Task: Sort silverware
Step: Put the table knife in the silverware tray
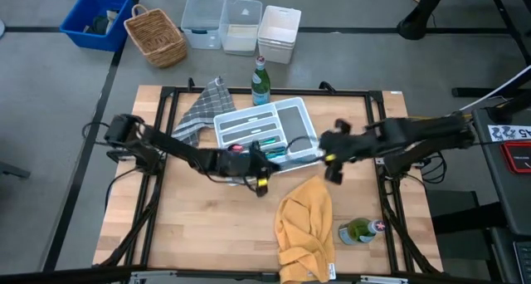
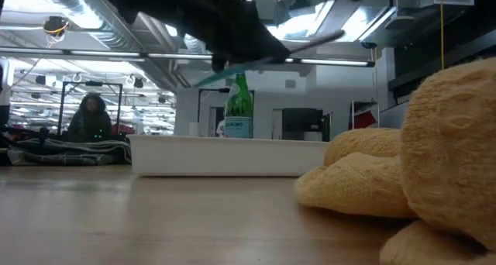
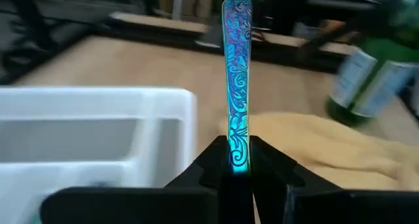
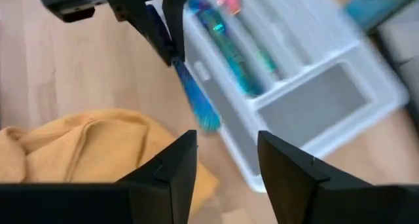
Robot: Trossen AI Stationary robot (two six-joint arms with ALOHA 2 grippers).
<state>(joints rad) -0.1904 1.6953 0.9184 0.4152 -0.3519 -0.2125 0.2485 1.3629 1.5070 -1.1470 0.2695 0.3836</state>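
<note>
My left gripper (image 3: 233, 164) is shut on a blue-teal iridescent piece of silverware (image 3: 236, 73) with an engraved handle. It hangs by the near edge of the white divided tray (image 1: 292, 111), as the high view shows (image 1: 255, 164). The tray holds several other blue-teal pieces (image 4: 229, 50). My right gripper (image 4: 226, 162) is open and empty. It is just right of the tray (image 1: 325, 154) and faces my left gripper (image 4: 154, 24) and the held piece (image 4: 196, 99). My left gripper pinches the silverware's handle (image 3: 238, 145) between its two fingers, at the end away from the handle's free tip (image 3: 236, 2). The handle runs straight out past the fingertips. The piece's other end is hidden behind the fingers. The piece is lifted clear of table and tray.
A yellow cloth (image 1: 303, 226) lies bunched near the table's front, with a green bottle (image 1: 361, 230) lying beside it. Another green bottle (image 1: 261, 80) stands behind the tray, and a grey checked cloth (image 1: 203, 110) lies to the tray's left. Bins and a basket (image 1: 155, 36) sit beyond the table.
</note>
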